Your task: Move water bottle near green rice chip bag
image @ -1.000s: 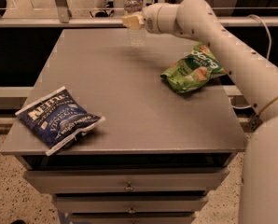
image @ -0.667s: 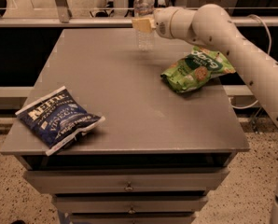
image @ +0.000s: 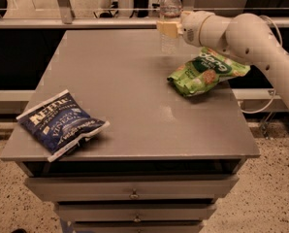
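The water bottle (image: 170, 8), clear with a white cap, stands upright over the far right part of the grey table (image: 125, 96). My gripper (image: 167, 29) reaches in from the right on the white arm and is shut on the water bottle at mid-body. The bottle's base is at or just above the tabletop; I cannot tell which. The green rice chip bag (image: 205, 72) lies crinkled on the table's right edge, just to the right of and in front of the bottle, partly under my arm.
A dark blue chip bag (image: 61, 123) with white lettering lies at the front left of the table. Drawers (image: 132, 194) sit below the tabletop. A metal rail (image: 86, 8) runs behind the table's far edge.
My gripper has carried the water bottle to the right along the far part of the table, closer to the green rice chip bag. Both bags have stayed in place.
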{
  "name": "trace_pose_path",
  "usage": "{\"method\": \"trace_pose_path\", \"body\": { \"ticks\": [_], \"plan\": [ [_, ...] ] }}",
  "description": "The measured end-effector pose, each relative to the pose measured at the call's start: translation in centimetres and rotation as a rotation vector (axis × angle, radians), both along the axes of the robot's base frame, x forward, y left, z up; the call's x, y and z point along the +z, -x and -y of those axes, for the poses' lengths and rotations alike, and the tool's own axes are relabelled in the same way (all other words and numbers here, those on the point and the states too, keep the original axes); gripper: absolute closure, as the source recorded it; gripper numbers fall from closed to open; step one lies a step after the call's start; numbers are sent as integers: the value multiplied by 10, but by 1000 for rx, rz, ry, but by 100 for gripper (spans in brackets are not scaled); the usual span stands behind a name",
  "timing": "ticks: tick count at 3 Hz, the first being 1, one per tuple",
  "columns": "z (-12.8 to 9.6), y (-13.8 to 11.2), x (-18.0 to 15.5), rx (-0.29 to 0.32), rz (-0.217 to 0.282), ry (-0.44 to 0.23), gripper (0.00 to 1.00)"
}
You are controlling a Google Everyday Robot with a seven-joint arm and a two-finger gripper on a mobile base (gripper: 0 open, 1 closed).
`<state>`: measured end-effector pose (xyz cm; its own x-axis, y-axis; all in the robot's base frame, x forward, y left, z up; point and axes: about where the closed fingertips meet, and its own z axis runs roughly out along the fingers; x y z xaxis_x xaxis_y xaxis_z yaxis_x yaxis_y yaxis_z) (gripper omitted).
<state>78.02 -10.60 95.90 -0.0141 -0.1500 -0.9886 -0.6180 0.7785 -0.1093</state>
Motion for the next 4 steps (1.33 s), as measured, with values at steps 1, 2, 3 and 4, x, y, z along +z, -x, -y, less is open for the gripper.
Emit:
{"method": "trace_pose_path", "body": {
  "ticks": [1, 2, 3, 4],
  "plan": [
    [23, 12, -2, -26, -4, 20, 100],
    [34, 22, -12, -31, -27, 22, 97],
    [35, 25, -21, -12, -45, 20, 74],
    [35, 31, -29, 1, -49, 20, 51]
  ]
}}
